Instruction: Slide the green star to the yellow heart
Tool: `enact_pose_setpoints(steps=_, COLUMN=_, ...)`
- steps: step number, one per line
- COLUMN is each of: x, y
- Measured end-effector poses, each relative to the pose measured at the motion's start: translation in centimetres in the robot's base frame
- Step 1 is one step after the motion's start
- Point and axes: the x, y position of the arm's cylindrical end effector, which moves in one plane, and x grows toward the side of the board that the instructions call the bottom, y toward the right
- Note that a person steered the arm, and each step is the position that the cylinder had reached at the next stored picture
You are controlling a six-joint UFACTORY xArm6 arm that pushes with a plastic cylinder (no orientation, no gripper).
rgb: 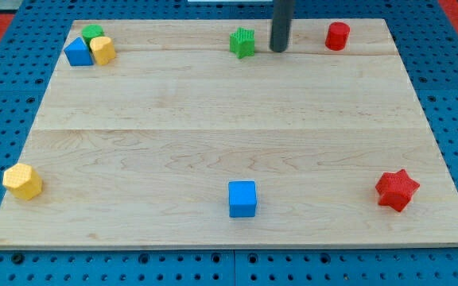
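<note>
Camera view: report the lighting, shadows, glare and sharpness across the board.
Camera view: lighting is even and soft, with no glare on the wooden board; only faint shadows under blocks such as the blue cube; the green star and my tip look slightly soft.

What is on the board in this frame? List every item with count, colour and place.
green star: 1, green, top centre, just left of my tip
red cylinder: 1, red, top right
green block: 1, green, top-left cluster, shape unclear
blue block: 1, blue, top-left cluster
yellow heart: 1, yellow, top-left cluster
yellow block: 1, yellow, bottom left
blue cube: 1, blue, bottom centre
red star: 1, red, bottom right
wooden board: 1, light wood
my tip: 1, dark rod, top centre
</note>
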Motion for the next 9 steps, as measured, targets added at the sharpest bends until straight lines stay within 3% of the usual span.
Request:
enact_pose_setpoints(steps=3, x=-6.0, y=-9.6)
enact_pose_setpoints(steps=4, x=-5.9, y=-11.1)
enact_pose_setpoints(steps=6, x=-4.9, y=-7.0)
enact_pose_setpoints(steps=8, x=-4.2, y=-14.5)
enact_pose_setpoints(steps=9, x=-4.2, y=-11.9)
